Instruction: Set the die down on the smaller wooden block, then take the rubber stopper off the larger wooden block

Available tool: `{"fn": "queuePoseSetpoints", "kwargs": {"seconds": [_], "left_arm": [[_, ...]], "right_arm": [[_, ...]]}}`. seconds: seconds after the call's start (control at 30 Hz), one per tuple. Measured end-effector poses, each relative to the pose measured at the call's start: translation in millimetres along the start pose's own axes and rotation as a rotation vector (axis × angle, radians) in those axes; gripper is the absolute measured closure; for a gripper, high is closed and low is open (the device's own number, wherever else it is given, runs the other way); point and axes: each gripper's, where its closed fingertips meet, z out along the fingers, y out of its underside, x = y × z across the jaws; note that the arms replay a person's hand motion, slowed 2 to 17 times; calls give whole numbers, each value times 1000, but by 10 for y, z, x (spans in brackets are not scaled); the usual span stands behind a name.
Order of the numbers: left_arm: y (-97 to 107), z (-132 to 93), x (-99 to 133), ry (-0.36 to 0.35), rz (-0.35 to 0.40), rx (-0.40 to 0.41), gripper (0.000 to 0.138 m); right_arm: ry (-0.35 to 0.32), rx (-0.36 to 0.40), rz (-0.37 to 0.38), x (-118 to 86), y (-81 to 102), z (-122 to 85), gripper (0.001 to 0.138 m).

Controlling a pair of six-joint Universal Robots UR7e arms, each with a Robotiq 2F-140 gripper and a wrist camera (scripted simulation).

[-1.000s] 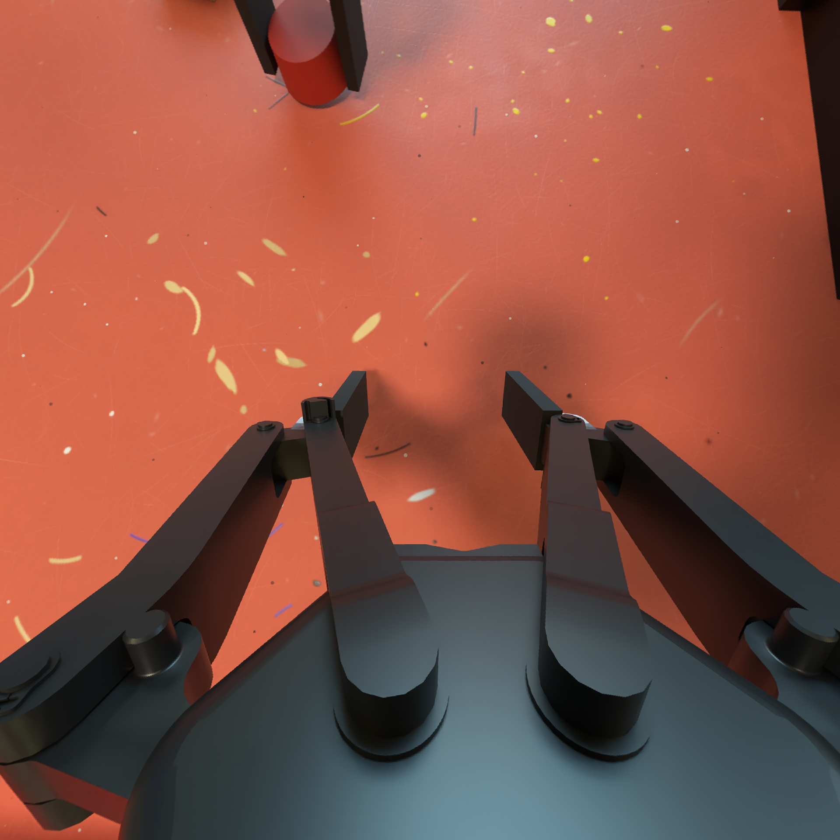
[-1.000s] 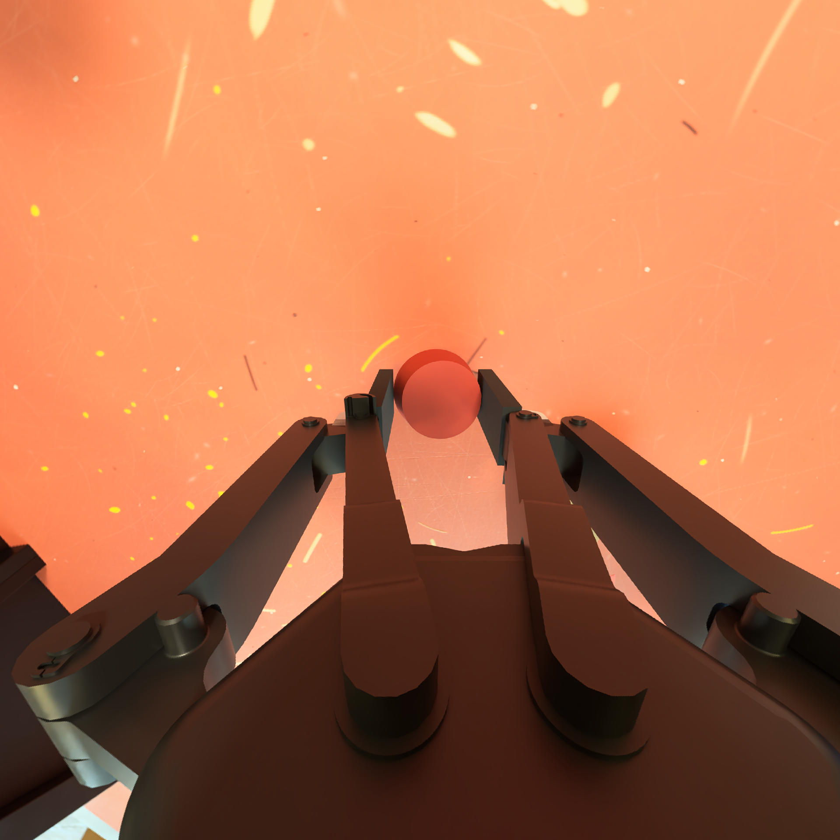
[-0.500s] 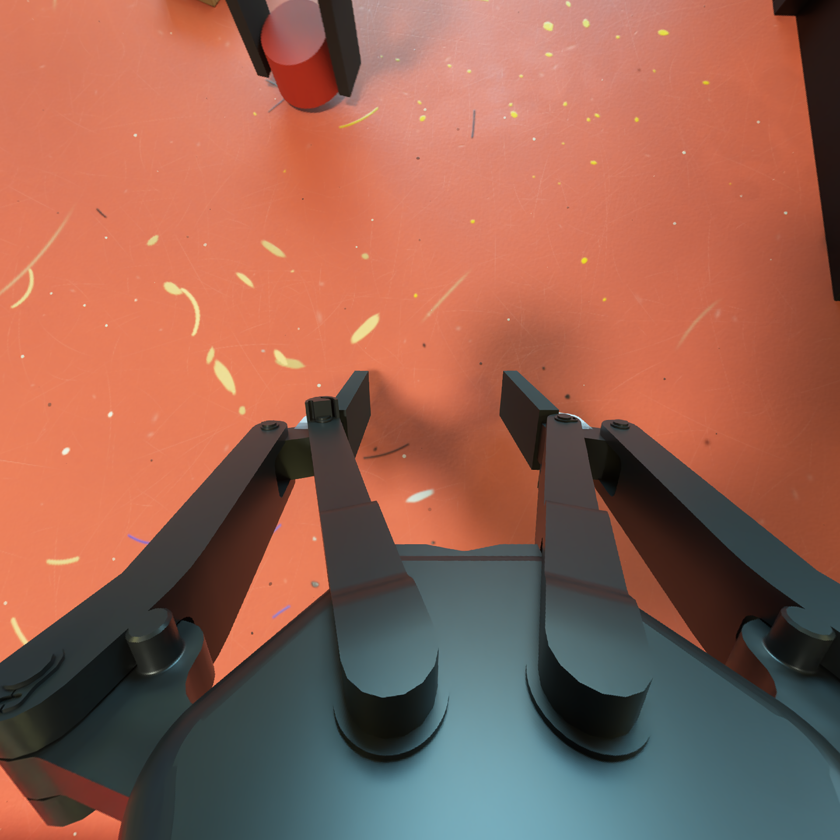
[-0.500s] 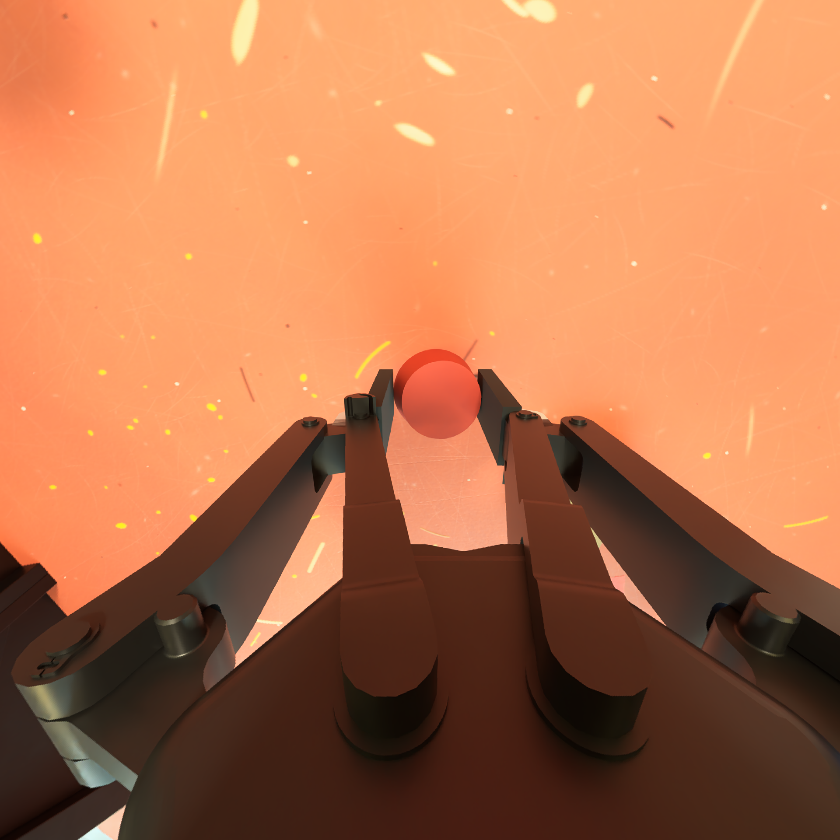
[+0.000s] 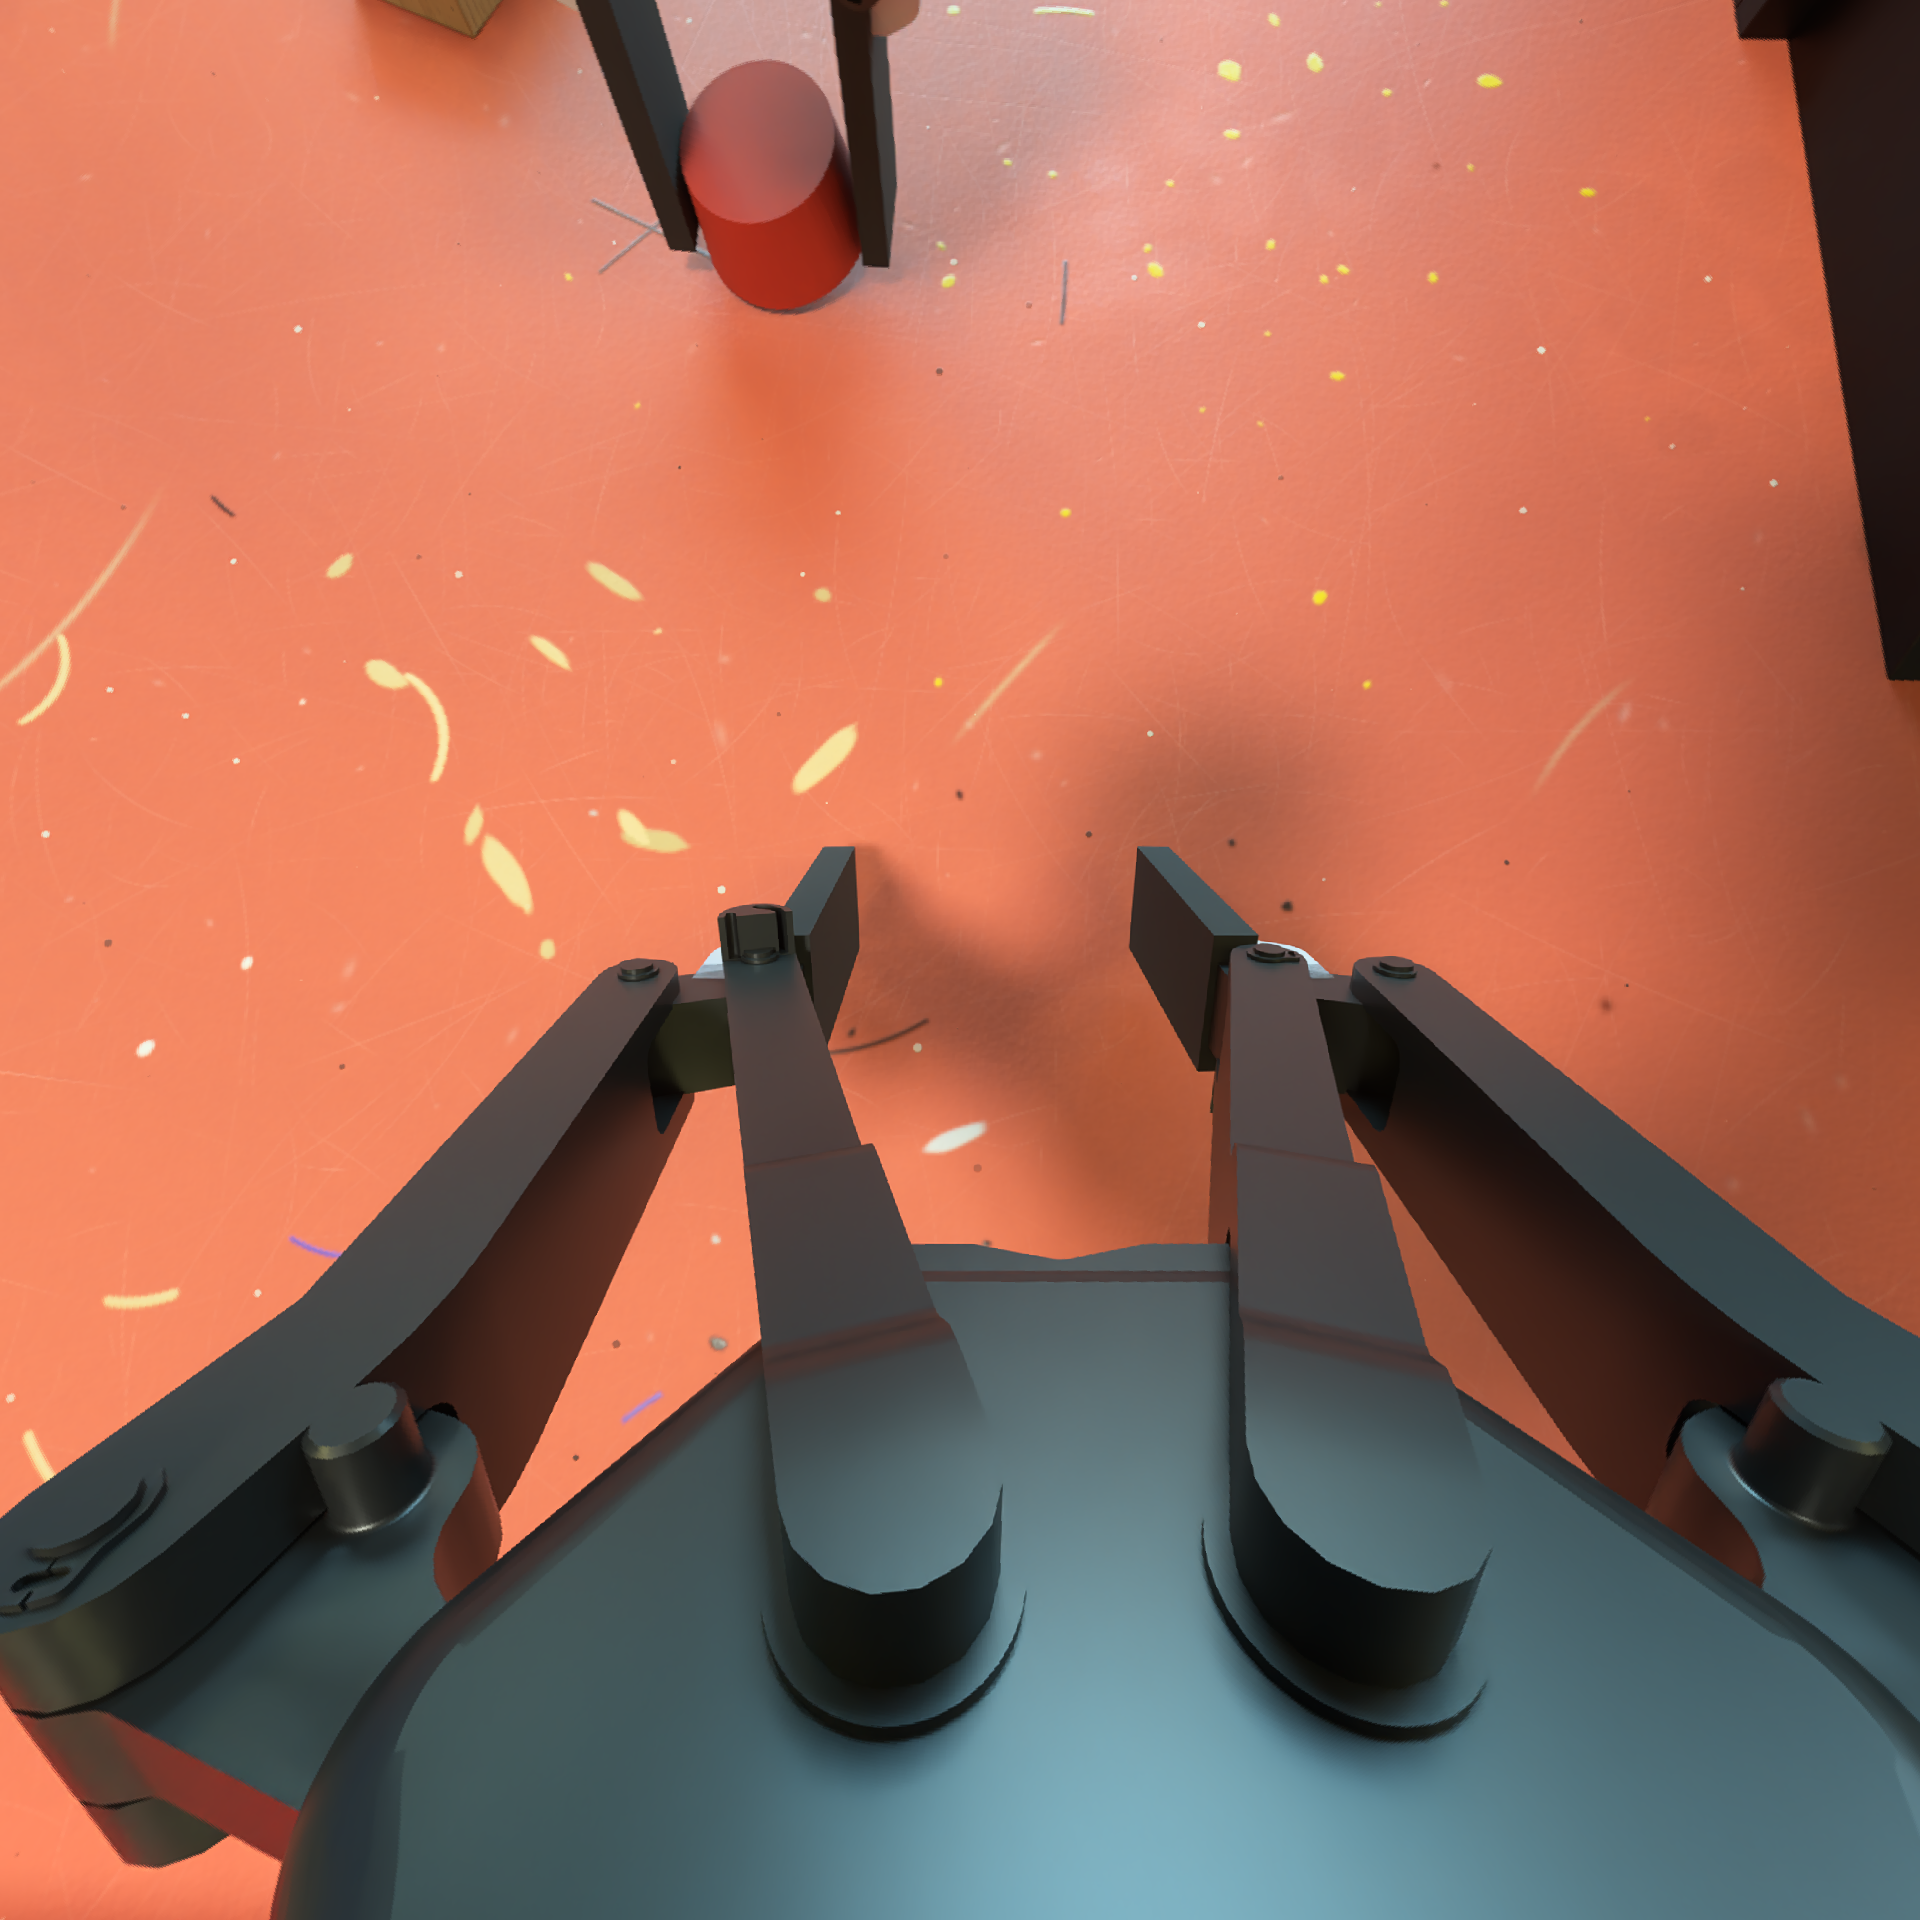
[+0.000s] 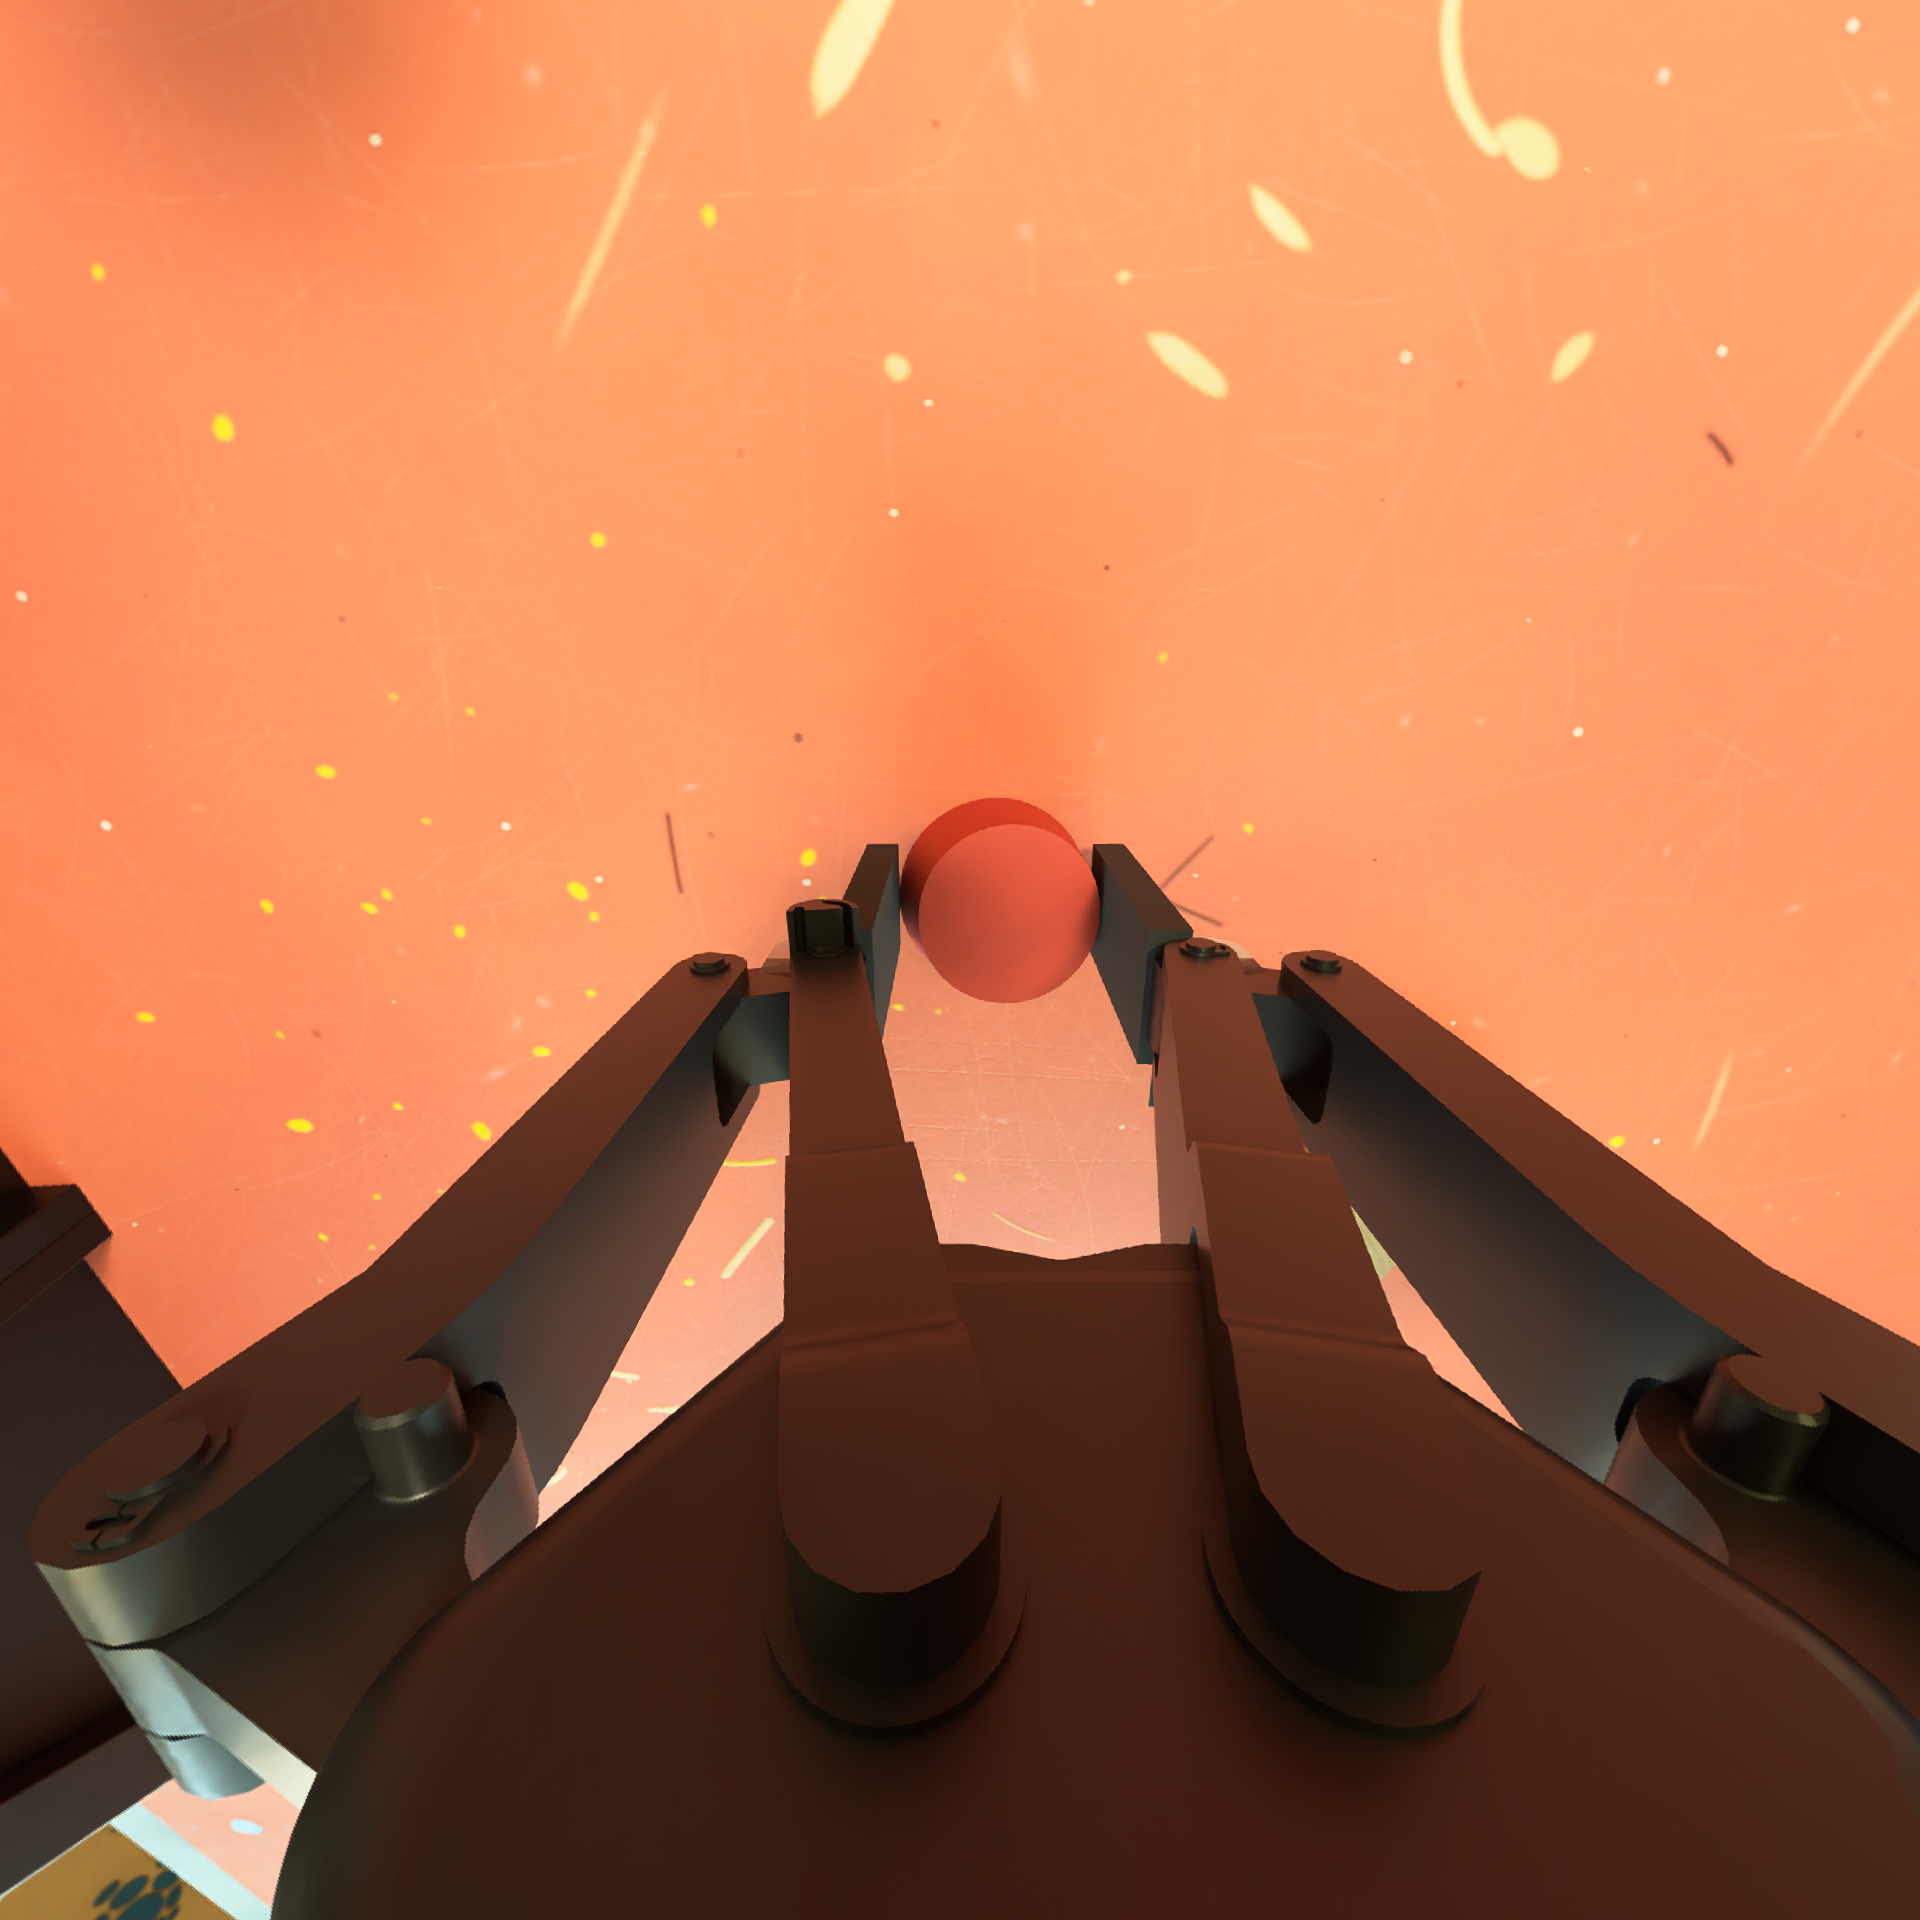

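Note:
My right gripper [image 6: 997, 914] is shut on the red rubber stopper [image 6: 1003, 935], a short cylinder held by its sides. It holds the stopper low over the orange table, at or just above the surface. In the left wrist view the stopper [image 5: 774, 197] shows at the top between the right gripper's fingers [image 5: 649, 135]. My left gripper [image 5: 992, 914] is open and empty, hovering over bare table nearer the camera. A corner of a wooden block [image 5: 442, 12] shows at the top left edge. The die is not in view.
The orange table [image 5: 1351, 520] is speckled with yellow flecks and scratches. A dark upright body [image 5: 1860, 312] stands at the right edge of the left wrist view. A dark block-like body [image 6: 62, 1403] sits at the lower left of the right wrist view.
My right gripper has carried the stopper to the right and nearer in the left wrist view, and the table pattern has shifted under it. My left gripper has stayed put and open.

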Motion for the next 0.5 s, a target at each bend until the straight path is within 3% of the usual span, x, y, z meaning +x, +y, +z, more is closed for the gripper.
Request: {"fn": "queuePoseSetpoints", "kwargs": {"seconds": [0.33, 0.5], "left_arm": [[-8, -8, -4, -5, -1, 1, 73], [-14, -30, 2, -7, 12, 3, 89]], "right_arm": [[-20, 30, 208, 342, 133, 9, 90], [-43, 56, 233, 345, 140, 8, 90]]}}
